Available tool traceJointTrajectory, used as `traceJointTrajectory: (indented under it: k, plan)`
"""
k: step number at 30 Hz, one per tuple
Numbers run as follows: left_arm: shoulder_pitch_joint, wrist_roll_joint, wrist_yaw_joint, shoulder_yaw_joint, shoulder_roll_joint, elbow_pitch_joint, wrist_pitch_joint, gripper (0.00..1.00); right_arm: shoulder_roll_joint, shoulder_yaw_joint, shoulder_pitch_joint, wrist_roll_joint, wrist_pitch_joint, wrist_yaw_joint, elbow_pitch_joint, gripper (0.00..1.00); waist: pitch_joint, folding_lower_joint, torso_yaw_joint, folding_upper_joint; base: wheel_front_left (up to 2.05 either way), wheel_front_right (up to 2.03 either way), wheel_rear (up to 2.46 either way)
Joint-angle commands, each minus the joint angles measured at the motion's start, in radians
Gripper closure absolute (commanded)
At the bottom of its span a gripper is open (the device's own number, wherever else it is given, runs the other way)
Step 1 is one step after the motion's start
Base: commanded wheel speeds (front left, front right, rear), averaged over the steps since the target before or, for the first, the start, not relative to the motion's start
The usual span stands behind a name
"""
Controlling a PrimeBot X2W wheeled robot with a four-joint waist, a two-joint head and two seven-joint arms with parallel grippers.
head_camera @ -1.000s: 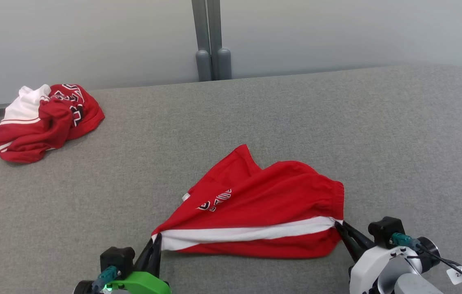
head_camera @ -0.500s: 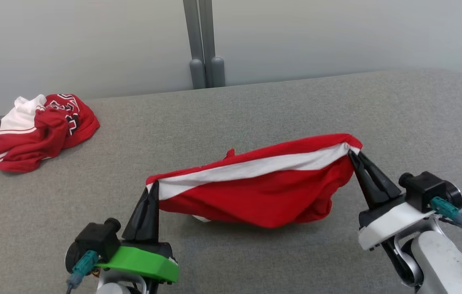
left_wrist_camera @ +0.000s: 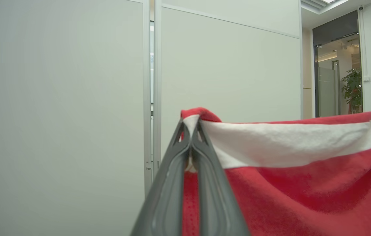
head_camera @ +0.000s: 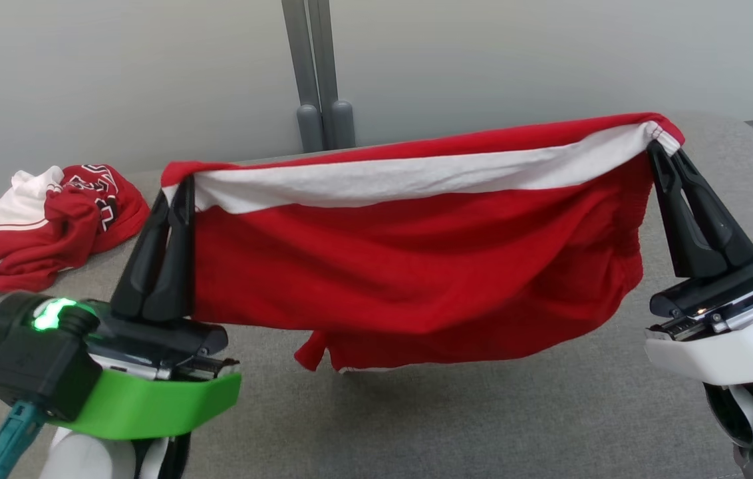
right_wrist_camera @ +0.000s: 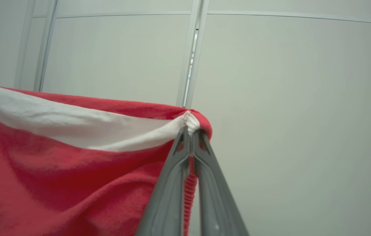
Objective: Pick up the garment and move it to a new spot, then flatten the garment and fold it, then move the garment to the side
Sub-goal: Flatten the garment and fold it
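- Head view: the red garment (head_camera: 410, 266) hangs in the air across the middle of the frame. It is stretched along its white band (head_camera: 416, 176), which runs from about 9 o'clock up to 2 o'clock.
- Its lower edge sags toward 6 o'clock, where a small loose tail (head_camera: 313, 352) dangles. The tail seems just clear of the grey worktop (head_camera: 483, 419), with a shadow under it.
- The left claw (head_camera: 175, 189) is closed on the 9 o'clock corner and the right claw (head_camera: 664, 150) is closed on the 2 o'clock corner. Both wrist views show the cloth pinched right at the fingertips.
- The step in hand looks like flattening the garment, held up by two corners to be spread out.
- To do it well, move both claws together at the same spacing. That way the band neither sags nor pulls out of such shallow tip grips.
- The two ends ride at about the same height, so keeping them level while lowering should help the cloth land square.
- For the set-down, let the hanging edge touch first, then draw the band away from it so the fabric lays out flat and the tail does not fold under.
- A second garment (head_camera: 50, 219), crumpled red and white, lies on the worktop at 9 o'clock. Bare surface toward 5 o'clock looks the safer landing place, well apart from it.
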Motion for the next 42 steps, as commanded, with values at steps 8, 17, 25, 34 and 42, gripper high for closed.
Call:
traceJointTrajectory:
  k: [8, 17, 25, 34, 42]
  plan:
    - [-0.181, 0.029, -0.029, 0.017, 0.077, -0.019, 0.124, 1.00, -0.042, 0.042, -0.098, 0.011, 0.120, -0.001, -0.012, 1.00, 0.061, 0.0000, 0.005, 0.0000, 0.00, 0.00, 0.00]
    - [-0.553, 0.033, -0.081, 0.044, 0.103, 0.339, 0.154, 1.00, -0.047, 0.210, -0.514, 0.001, 0.043, -0.001, 0.390, 1.00, 0.235, 0.0000, 0.000, 0.0000, 0.00, 0.00, 0.00]
    - [-0.958, 0.077, -0.040, 0.081, 0.067, 0.697, 0.025, 1.00, 0.106, 0.200, -0.963, -0.095, -0.080, -0.001, 0.837, 1.00, 0.401, 0.0000, -0.006, 0.0000, 0.00, 0.00, 0.00]
    - [-0.968, 0.056, -0.067, 0.053, -0.018, 0.982, -0.124, 1.00, 0.211, 0.168, -0.956, -0.178, -0.096, -0.001, 1.006, 1.00, 0.528, 0.0000, 0.027, 0.0000, 0.00, 0.00, 0.00]
    - [-0.787, 0.029, -0.128, 0.062, -0.028, 0.932, -0.141, 1.00, 0.177, 0.176, -0.772, -0.097, -0.097, -0.001, 0.922, 1.00, 0.532, 0.0000, 0.036, 0.0000, 0.00, 0.00, 0.00]
